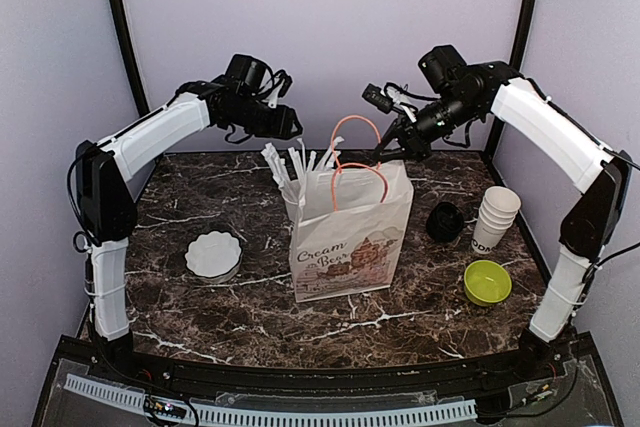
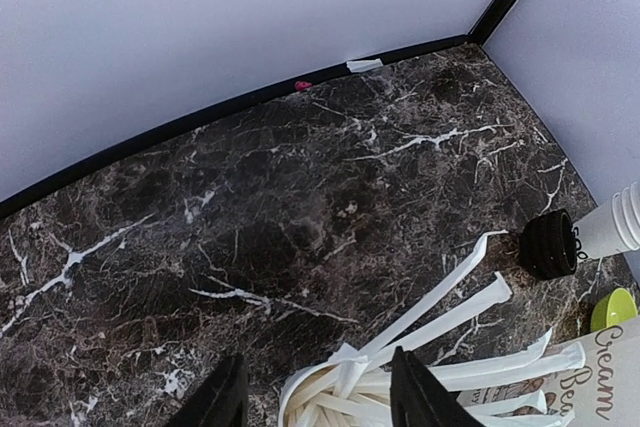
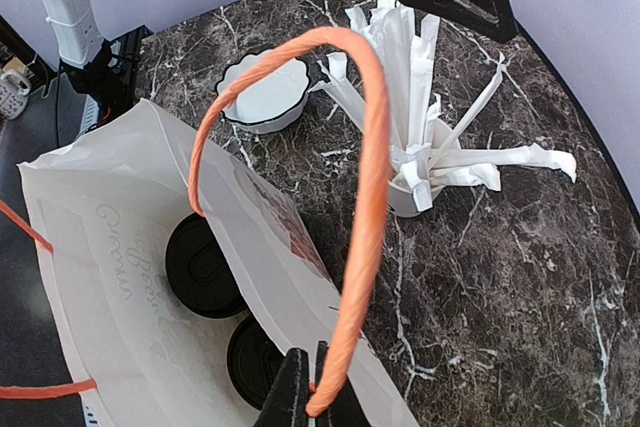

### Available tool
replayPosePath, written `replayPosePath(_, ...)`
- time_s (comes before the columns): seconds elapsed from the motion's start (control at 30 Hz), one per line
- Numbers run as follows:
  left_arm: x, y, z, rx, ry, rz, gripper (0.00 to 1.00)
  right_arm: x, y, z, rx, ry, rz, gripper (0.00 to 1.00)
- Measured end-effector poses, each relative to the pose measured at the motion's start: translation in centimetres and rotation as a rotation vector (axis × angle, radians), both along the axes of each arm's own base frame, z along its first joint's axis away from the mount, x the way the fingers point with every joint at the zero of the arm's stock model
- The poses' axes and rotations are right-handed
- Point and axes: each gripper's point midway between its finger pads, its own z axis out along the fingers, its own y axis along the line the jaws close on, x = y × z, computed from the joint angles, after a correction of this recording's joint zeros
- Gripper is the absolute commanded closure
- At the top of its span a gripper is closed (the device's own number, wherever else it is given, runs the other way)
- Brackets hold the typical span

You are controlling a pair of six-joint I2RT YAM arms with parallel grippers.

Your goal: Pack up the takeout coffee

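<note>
The takeout coffee stands inside the white paper bag (image 1: 350,237): two black lids (image 3: 205,265) (image 3: 255,359) show through its open mouth, the cups below them hidden. My right gripper (image 3: 315,397) is shut on the bag's orange handle (image 3: 370,197), holding that loop up above the bag's far right side (image 1: 385,150). My left gripper (image 2: 320,402) hangs open above the white cup of wrapped straws (image 3: 405,192), just behind the bag (image 1: 293,130). Its fingers (image 2: 215,402) flank the straws in the left wrist view without touching them.
A white scalloped dish (image 1: 213,254) lies left of the bag. To the right are a stack of black lids (image 1: 445,221), a stack of lidless white cups (image 1: 495,217) and a green bowl (image 1: 487,282). Walls close in the back and sides.
</note>
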Motion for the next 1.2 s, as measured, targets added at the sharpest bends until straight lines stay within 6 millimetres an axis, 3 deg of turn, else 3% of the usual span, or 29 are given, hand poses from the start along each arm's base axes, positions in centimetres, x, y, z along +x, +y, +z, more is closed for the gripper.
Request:
replayPosePath(0.2,0.1,0.1,-0.2,-0.014,0.017,0.004,0.44,0.0,0.0,0.1,0.001,-0.001,0.000,0.97)
replayPosePath(0.47,0.2,-1.1,-1.3,-0.038,0.059,-0.040,0.53,0.0,0.0,0.1,0.001,-0.001,-0.001,0.97)
replayPosePath(0.8,0.0,-2.0,-3.4,-0.042,0.115,-0.083,0.89,0.0,0.0,0.1,0.002,0.003,-0.005,0.97)
replayPosePath(0.93,0.1,-2.2,-2.4,-0.050,0.091,-0.094,0.98,0.0,0.0,0.1,0.002,0.007,-0.008,0.97)
replayPosePath(1.2,0.0,-2.4,1.1,-0.078,0.011,-0.126,1.00,0.0,0.0,0.1,0.003,0.010,-0.012,0.97)
